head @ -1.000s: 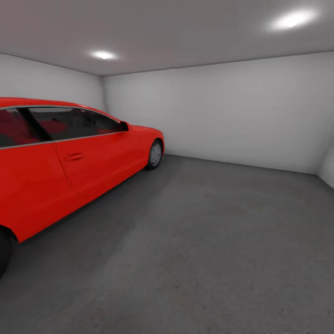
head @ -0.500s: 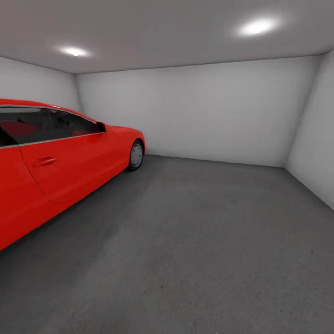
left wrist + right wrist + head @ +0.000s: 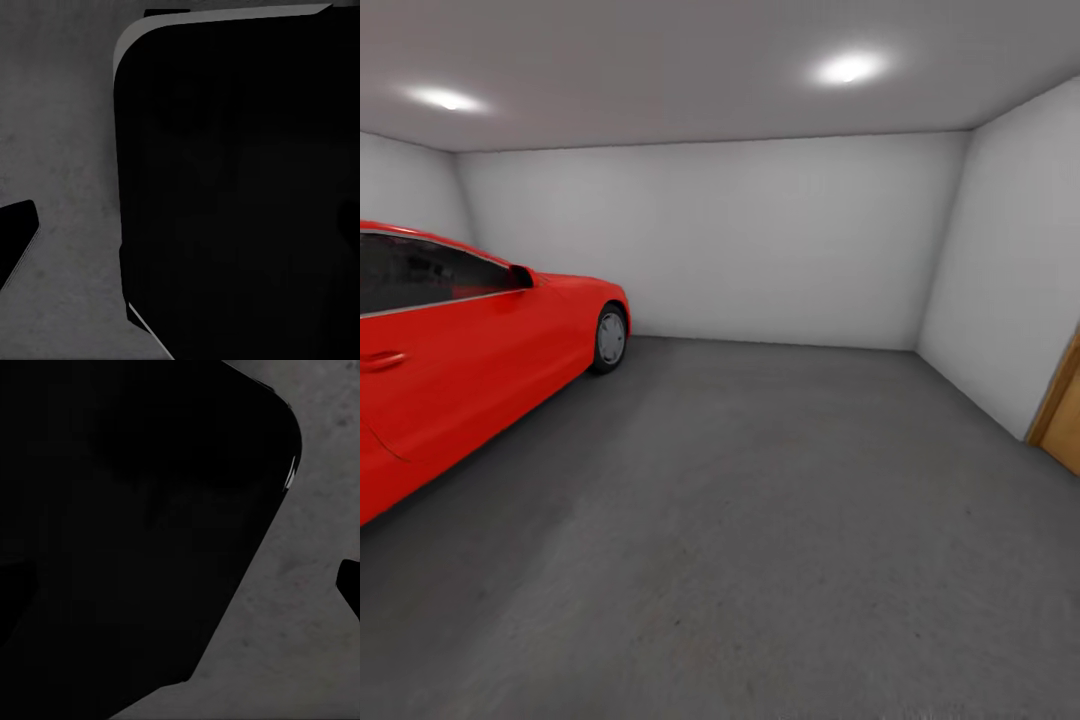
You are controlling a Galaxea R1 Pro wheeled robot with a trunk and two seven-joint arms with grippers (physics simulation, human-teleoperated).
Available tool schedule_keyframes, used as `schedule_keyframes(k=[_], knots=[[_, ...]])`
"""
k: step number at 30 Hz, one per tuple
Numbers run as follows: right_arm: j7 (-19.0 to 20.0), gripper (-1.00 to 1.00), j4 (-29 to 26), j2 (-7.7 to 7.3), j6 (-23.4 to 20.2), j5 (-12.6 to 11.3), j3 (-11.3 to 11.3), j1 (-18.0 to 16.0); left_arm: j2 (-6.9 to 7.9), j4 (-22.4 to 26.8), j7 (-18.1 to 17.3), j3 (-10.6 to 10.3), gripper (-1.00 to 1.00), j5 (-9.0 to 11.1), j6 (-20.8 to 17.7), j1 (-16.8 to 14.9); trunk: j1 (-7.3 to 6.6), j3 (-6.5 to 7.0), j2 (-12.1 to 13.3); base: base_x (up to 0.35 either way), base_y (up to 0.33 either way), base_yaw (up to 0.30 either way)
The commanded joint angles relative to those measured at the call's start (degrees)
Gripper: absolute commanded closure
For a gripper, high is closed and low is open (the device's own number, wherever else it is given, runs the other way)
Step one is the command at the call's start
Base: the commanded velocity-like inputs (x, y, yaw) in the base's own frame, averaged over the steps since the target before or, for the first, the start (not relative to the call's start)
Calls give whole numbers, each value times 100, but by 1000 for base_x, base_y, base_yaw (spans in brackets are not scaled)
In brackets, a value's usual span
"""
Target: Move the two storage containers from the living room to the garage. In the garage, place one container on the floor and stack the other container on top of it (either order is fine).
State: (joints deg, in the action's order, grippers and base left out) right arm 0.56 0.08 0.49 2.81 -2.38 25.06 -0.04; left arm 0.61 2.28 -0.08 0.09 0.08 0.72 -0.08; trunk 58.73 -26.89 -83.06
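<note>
I am in the garage, and the storage containers are out of view. The floor (image 3: 760, 520) is rough dark grey concrete that stretches ahead to the far wall. In the left wrist view, one dark fingertip (image 3: 18, 234) of my left gripper sits at the picture's edge over the concrete, beside a large black part of my own body (image 3: 240, 187). The right wrist view has a dark fingertip (image 3: 349, 583) at its edge too. Both grippers look open, with nothing between the fingers.
A red coupe car (image 3: 460, 340) stands along the left side, its front wheel (image 3: 610, 340) toward the far wall. White-grey walls (image 3: 760, 240) close the room. A wooden door frame (image 3: 1060, 400) shows at the right edge. Ceiling spotlights (image 3: 847, 68) glow above.
The head view has swung to the right: the car has slid toward the picture's left, the right wall has come in, and the wooden door frame has appeared.
</note>
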Motion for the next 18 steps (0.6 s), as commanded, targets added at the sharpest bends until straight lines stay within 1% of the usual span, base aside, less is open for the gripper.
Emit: schedule_keyframes(k=[1, 18], knots=[[6, -100, 1, 1, 18, -26, 25, -2, 1, 1, -1, 0, -100, 1, 8, -1, 0, -4, -2, 0, 0, -283], [6, -100, 1, 3, 18, -26, 25, -2, 1, 1, -1, 0, -100, 1, 8, -1, 0, -4, -2, 0, 0, -283]])
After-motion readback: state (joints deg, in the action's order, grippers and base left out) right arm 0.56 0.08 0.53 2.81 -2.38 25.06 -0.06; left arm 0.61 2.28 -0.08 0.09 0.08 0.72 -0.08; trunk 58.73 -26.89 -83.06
